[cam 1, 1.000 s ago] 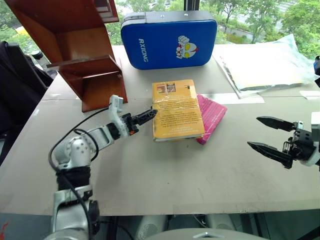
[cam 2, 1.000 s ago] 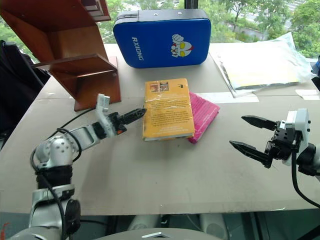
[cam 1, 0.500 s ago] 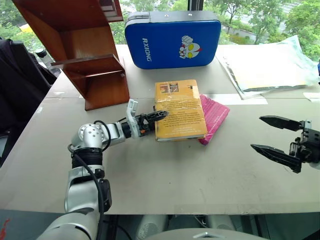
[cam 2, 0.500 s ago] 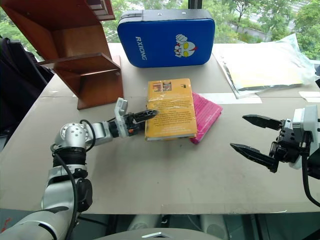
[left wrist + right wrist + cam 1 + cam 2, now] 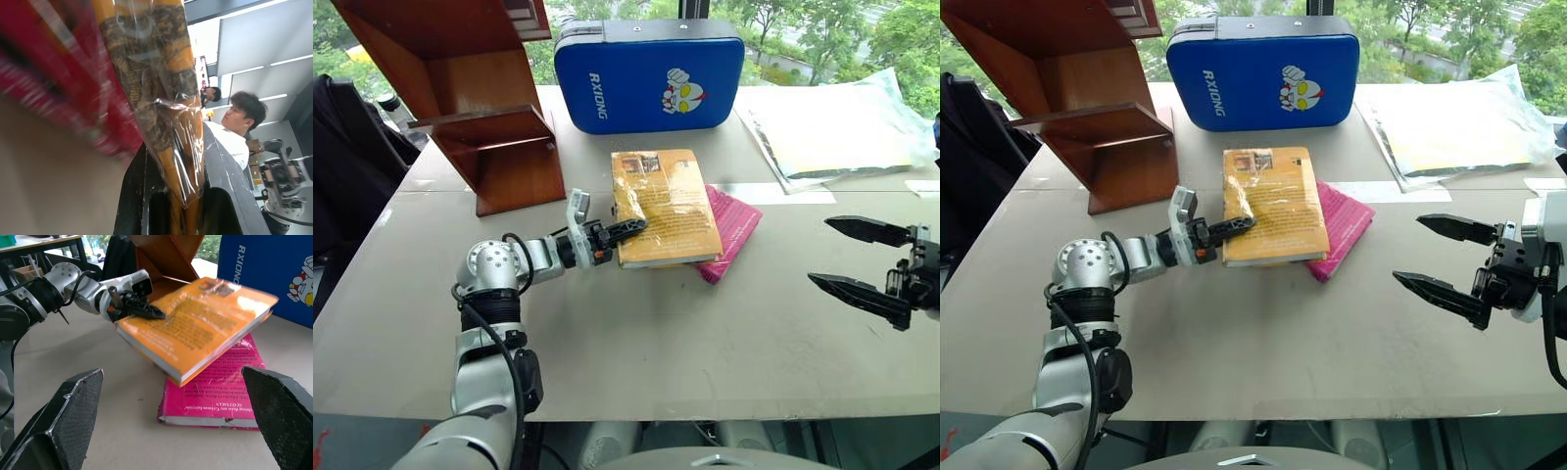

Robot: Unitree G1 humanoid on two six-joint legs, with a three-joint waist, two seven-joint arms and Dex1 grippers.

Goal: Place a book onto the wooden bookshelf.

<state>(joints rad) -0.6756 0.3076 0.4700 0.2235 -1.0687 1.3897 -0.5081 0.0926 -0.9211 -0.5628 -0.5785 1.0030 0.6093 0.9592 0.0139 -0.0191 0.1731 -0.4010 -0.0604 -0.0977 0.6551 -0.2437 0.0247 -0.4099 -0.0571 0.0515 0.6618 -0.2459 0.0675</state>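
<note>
My left tool (image 5: 625,230) grips the book (image 5: 668,206) by its edge (lifted, tilted); the wooden bookshelf (image 5: 489,108) awaits; right tool (image 5: 862,262) gapes.

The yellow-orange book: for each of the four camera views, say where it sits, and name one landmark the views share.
Left eye: the book, centre.
Right eye: centre, slightly left.
Left wrist: edge-on between the fingers.
Right wrist: upper centre, tilted.
Shared landmark: pink book beneath it.

White lettering "RXIONG" runs up the blue case (image 5: 646,73), beside a cartoon emblem. Print on the yellow book (image 5: 664,206) is unreadable, on the pink book (image 5: 220,391) partly legible.
</note>
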